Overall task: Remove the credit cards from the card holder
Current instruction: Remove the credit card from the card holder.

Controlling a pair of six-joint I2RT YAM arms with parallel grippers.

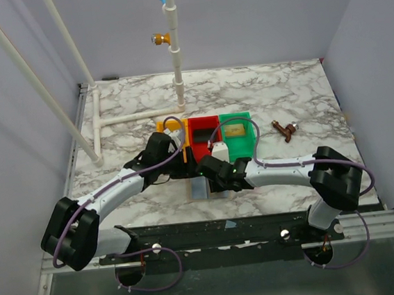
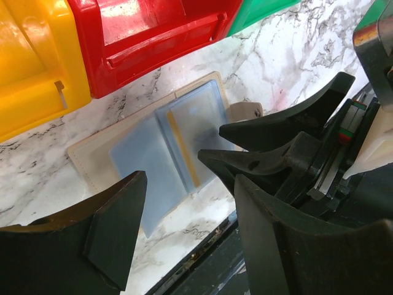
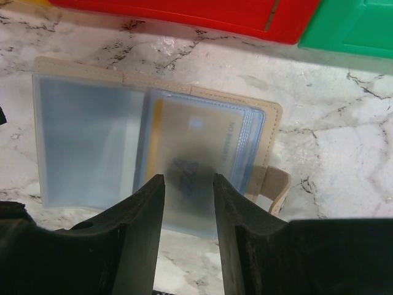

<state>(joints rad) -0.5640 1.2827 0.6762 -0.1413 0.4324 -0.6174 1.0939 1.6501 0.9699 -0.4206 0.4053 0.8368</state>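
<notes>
The card holder [image 3: 270, 123] lies open on the marble table in front of the red tray, tan edge round grey-blue clear sleeves, its strap to the right. A credit card [image 3: 196, 138] with a tan stripe along one edge sits inside the top sleeve. Other cards do not show. My right gripper [image 3: 188, 184] is open, its fingertips just over the near edge of that sleeve, nothing between them. My left gripper [image 2: 190, 181] is open too and hovers over the holder's [image 2: 92, 160] near left part. From above, both grippers meet over the holder [image 1: 199, 188].
Yellow tray [image 1: 171, 128], red tray [image 1: 205, 133] and green tray [image 1: 239, 131] stand in a row just behind the holder. A small brown object [image 1: 285, 131] lies at the right. A white pipe frame [image 1: 134, 116] stands at the back left.
</notes>
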